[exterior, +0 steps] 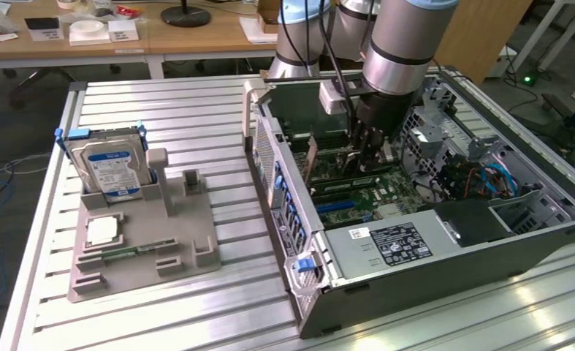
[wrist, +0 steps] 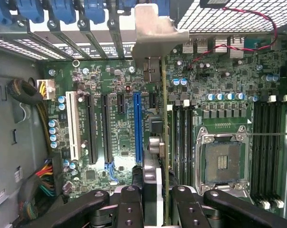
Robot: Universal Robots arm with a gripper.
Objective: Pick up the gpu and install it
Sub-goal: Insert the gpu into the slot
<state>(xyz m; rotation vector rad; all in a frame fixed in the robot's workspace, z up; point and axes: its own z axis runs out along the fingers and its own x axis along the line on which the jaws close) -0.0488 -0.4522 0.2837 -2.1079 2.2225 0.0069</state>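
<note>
On the exterior view's left, the grey fixture tray [exterior: 136,252] sits on the slatted tabletop [exterior: 170,110], with a hard drive [exterior: 109,170] standing upright in its slot and a narrow memory stick [exterior: 123,253] lying flat near its front edge; both are well apart from the work. To the right lies the open computer case [exterior: 414,212] on its side, so the motherboard [wrist: 119,118] faces up to the arm. The gripper [exterior: 368,150] reaches down inside it, pinching the gpu [wrist: 163,142] edge-on between its fingers [wrist: 129,202]; the card hangs vertical, bracket [wrist: 155,31] toward the rear slot openings, probably so its lower edge can meet a slot. In the wrist view the card stands just beside the blue expansion slot [wrist: 138,126], between it and the memory slots. Nearby are the empty processor socket [wrist: 222,161], cable bundles [wrist: 36,183] and, on the exterior view's right, the drive cage [exterior: 535,208].
</note>
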